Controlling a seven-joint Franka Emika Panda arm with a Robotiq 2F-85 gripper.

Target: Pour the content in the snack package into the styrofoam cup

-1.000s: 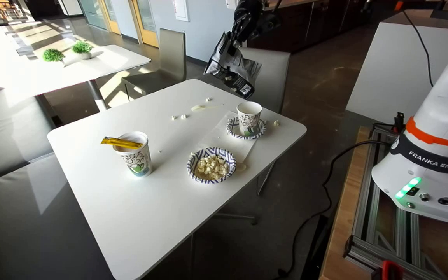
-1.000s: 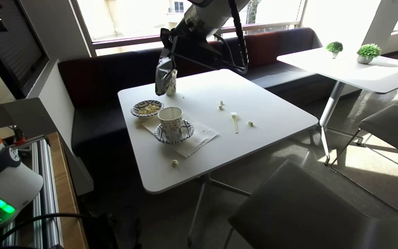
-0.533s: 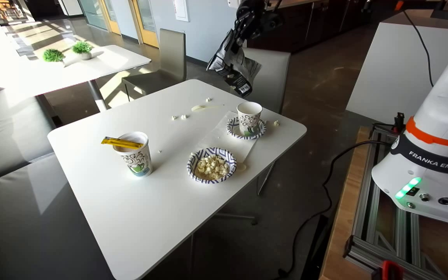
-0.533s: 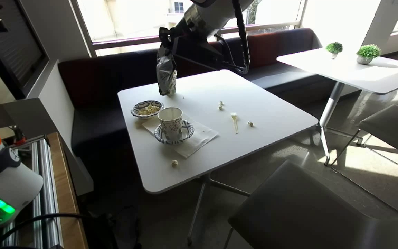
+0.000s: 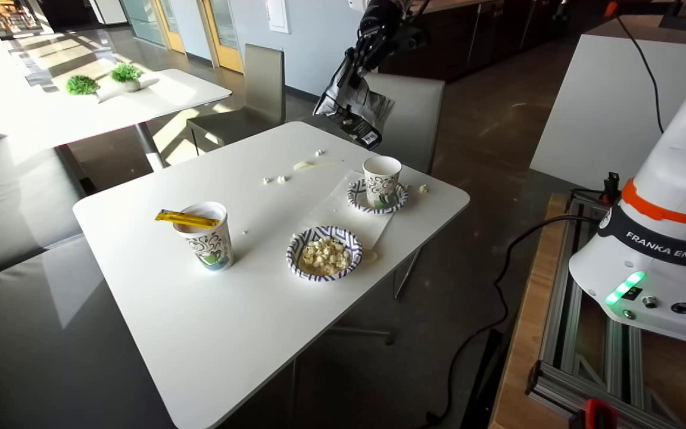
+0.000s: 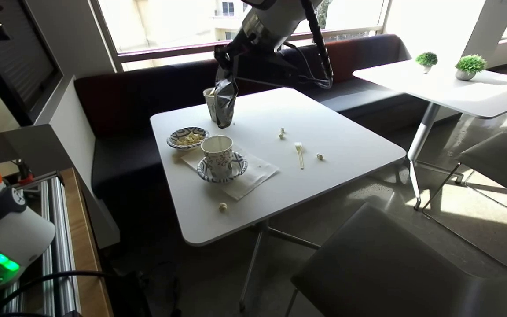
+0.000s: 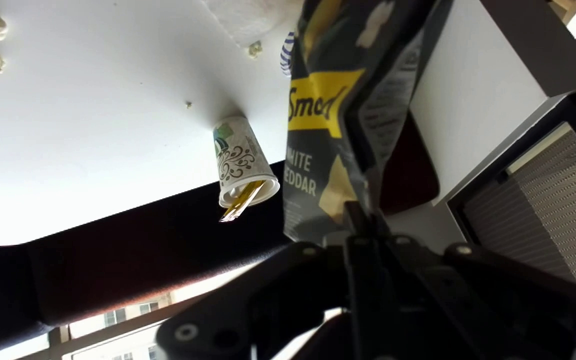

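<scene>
The snack package [image 5: 356, 110], dark foil with a yellow label, hangs tilted in the air from my gripper [image 5: 356, 64]. In an exterior view [image 6: 225, 102] it hangs beyond a patterned white cup and apart from it. In the wrist view the package [image 7: 318, 145] is pinched between the fingertips [image 7: 363, 220]. That cup [image 5: 382, 176] stands upright in a patterned paper bowl [image 5: 402, 199]; it also shows in an exterior view [image 6: 217, 154]. A second such cup [image 5: 207, 244] with a yellow stick packet [image 5: 187, 219] stands farther away; the wrist view shows it too [image 7: 240, 155]. The package's opening is not clearly visible.
A paper bowl of popcorn [image 5: 324, 255] stands on the white table [image 5: 248, 333]. A napkin [image 6: 247, 182] lies under the cup's bowl. A fork [image 6: 299, 155] and several loose popcorn pieces [image 6: 319, 156] lie about. A chair [image 5: 408, 113] stands behind the package.
In an exterior view my gripper and the package have moved right and slightly down, uncovering the cup with the stick packet. The package has swung slightly; it stays held. The table items have not moved.
</scene>
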